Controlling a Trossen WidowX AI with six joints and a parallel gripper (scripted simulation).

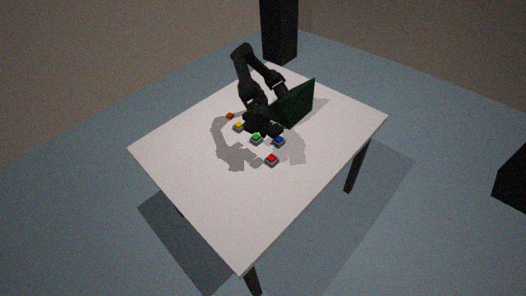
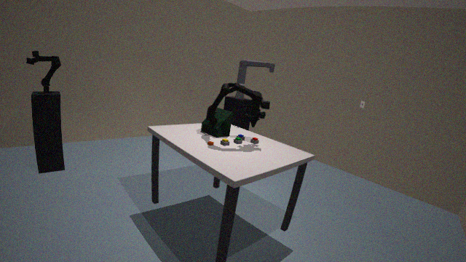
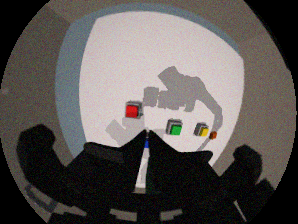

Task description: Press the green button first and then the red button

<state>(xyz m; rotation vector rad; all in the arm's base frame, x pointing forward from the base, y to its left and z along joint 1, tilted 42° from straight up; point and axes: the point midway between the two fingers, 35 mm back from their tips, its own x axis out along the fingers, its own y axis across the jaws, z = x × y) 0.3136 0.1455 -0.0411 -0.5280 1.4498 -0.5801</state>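
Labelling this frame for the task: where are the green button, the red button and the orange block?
green button (image 1: pixel 256 136): top view, on its green cap.
red button (image 1: pixel 271 158): top view, on its red cap.
orange block (image 1: pixel 229 115): top view, on its upper face.
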